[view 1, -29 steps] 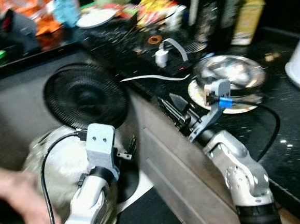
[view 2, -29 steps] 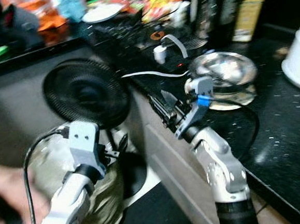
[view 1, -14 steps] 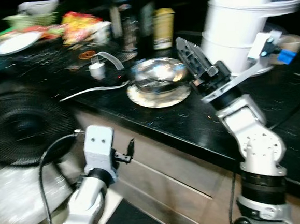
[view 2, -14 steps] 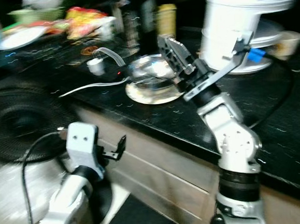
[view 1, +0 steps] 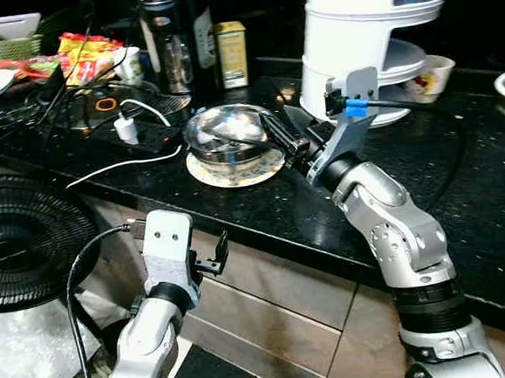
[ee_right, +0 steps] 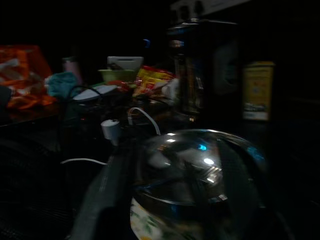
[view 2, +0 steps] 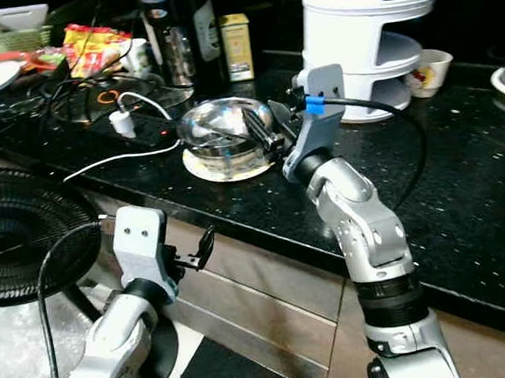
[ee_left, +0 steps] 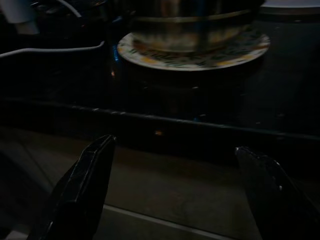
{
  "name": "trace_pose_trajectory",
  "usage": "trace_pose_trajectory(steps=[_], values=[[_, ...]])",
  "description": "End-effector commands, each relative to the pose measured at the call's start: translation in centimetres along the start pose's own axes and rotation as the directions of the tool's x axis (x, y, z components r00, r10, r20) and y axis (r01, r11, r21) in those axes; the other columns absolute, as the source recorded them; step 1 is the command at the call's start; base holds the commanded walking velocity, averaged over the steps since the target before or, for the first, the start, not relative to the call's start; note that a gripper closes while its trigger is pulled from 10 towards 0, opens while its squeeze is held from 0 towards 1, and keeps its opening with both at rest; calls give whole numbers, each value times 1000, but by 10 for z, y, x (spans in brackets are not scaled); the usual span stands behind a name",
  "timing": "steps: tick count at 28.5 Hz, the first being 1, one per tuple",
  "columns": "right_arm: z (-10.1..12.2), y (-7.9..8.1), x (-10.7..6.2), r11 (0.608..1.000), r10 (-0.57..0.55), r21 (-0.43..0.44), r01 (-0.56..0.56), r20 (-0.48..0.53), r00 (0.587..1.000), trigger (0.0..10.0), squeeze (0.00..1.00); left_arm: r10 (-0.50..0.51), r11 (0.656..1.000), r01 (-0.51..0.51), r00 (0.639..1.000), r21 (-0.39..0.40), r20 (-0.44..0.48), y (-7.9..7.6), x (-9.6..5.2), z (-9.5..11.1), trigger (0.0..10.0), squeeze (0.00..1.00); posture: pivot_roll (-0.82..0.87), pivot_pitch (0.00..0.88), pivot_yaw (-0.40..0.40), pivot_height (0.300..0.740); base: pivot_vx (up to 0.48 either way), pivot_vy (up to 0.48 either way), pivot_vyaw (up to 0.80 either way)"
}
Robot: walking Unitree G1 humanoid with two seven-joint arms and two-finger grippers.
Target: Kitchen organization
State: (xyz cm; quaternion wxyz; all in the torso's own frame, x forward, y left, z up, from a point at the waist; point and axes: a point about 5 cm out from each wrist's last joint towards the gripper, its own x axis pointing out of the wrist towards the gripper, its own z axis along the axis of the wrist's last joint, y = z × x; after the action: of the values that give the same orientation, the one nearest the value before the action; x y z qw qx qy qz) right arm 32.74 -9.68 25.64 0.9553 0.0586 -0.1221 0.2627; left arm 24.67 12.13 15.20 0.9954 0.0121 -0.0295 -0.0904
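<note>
From my head cameras I look down on a black counter (view 1: pixel 462 181). A shiny steel bowl (view 1: pixel 226 131) sits on a patterned plate (view 1: pixel 233 167) near the counter's front edge. My right gripper (view 1: pixel 285 138) reaches over the counter and sits just beside the bowl's rim on its right; I cannot tell how far its fingers are parted. My left gripper (view 1: pixel 216 255) hangs lower, in front of the cabinet drawers (view 1: pixel 269 284) below the counter edge, holding nothing. Behind the bowl stand a dark kettle (view 1: pixel 167 42), a yellow tin (view 1: pixel 231 44) and a white tiered stand (view 1: pixel 359 36), with a small cup (view 1: pixel 427 74) at the stand's right. A white charger (view 1: pixel 127 129) with its cable lies to the bowl's left, and snack packets (view 1: pixel 85 58) lie further back. A black fan (view 1: pixel 20 238) stands on the floor at my left.

In my left wrist view, both black fingers (ee_left: pixel 82 185) are spread wide apart with nothing between them, pointing at the counter's front edge; the plate (ee_left: pixel 195 55) and the bowl's base (ee_left: pixel 190 25) sit above it.

My right wrist view is very dark. The bowl (ee_right: pixel 195 170) is close ahead, the charger (ee_right: pixel 111 130) and the tin (ee_right: pixel 257 90) beyond it.
</note>
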Motion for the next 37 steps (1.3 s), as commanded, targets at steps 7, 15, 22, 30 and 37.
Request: trace_pose_trajectory(steps=[7,15,22,30,37], values=[[-23,8,5,987,-67,-150,52,-93,993,10000,0,14,1000,-14,1000,14,-15,2,-2,-5,10000,0,94,0,9,740,0,0,0],[-15,-10,2,972,-187,-149,184,-11,982,10000,0,18,1000,-18,1000,17,-13,1,-2,-5,10000,0,97,0,8,740,0,0,0],[1,-31,-1,970,-244,16,244,66,967,10000,0,17,1000,-17,1000,14,-13,1,-2,-4,10000,0,95,0,8,740,0,0,0],[-12,-60,-19,947,-319,-18,319,1,948,10000,0,18,1000,-18,1000,9,-13,1,-3,-4,10000,0,88,0,5,740,0,0,0],[-21,-49,-29,986,-152,66,154,-28,988,10000,0,16,1000,-15,1000,12,-18,4,-3,-4,10000,0,87,0,14,740,0,0,0]])
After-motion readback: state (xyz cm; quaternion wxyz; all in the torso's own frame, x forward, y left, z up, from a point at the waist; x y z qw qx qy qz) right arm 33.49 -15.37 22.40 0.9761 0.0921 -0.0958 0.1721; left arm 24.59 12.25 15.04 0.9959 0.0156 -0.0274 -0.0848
